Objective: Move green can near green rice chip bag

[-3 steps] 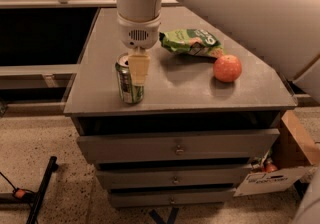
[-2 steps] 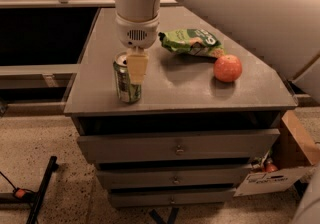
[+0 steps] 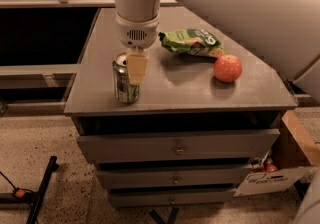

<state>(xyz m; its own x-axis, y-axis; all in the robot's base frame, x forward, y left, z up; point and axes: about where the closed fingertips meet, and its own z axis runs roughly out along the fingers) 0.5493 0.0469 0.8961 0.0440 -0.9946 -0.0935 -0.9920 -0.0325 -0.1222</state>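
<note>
The green can point(image 3: 125, 84) stands upright near the front left corner of the grey cabinet top point(image 3: 175, 88). My gripper point(image 3: 135, 70) comes straight down from the white arm and sits at the can's top right side, against it. The green rice chip bag point(image 3: 191, 42) lies flat further back, to the right of the can. A stretch of bare top lies between the can and the bag.
A round orange fruit point(image 3: 227, 68) sits to the right of the can, just in front of the bag. The cabinet has several drawers point(image 3: 177, 148) below. A cardboard box point(image 3: 295, 153) stands on the floor at the right. A dark shelf unit is at the left.
The gripper and the can have shifted slightly to the left. The bag and the orange fruit have not moved.
</note>
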